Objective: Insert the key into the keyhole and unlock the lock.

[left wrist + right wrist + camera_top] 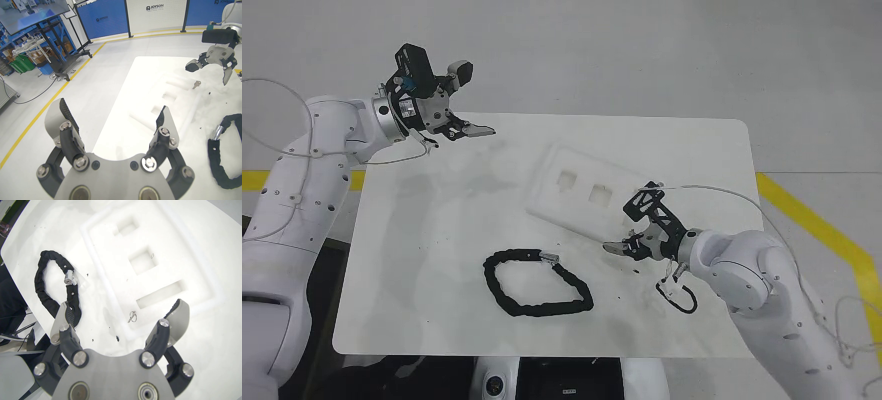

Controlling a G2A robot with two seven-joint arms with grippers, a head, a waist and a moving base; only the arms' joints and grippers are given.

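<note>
- White table, rounded corners, takes up most of the top view.
- White foam tray lies flat on the far-right part of the table. It has two square pockets and one long slot cut into it, clearest in the right wrist view.
- Black fabric-sleeved chain lock lies in a closed loop on the near middle of the table, left of the tray and apart from it; also seen at.
- Left gripper hangs at the table's far-left corner, well apart from lock and tray. Its fingers are spread wide with nothing between them, as its own wrist view shows.
- Right gripper sits over the tray's near-right corner. Its fingers are spread wide and hold nothing. From the left wrist view it is raised above the tray, with neither finger touching the key.
- Silver lock cylinder sits at the far side of the chain loop, where the two ends join. Its end with the keyhole is turned toward the right gripper.
- Small metal key on a ring stands upright on the tray's near-right corner, just beside the long slot and not in it. It is below the right gripper's open fingers and well apart from the cylinder.
</note>
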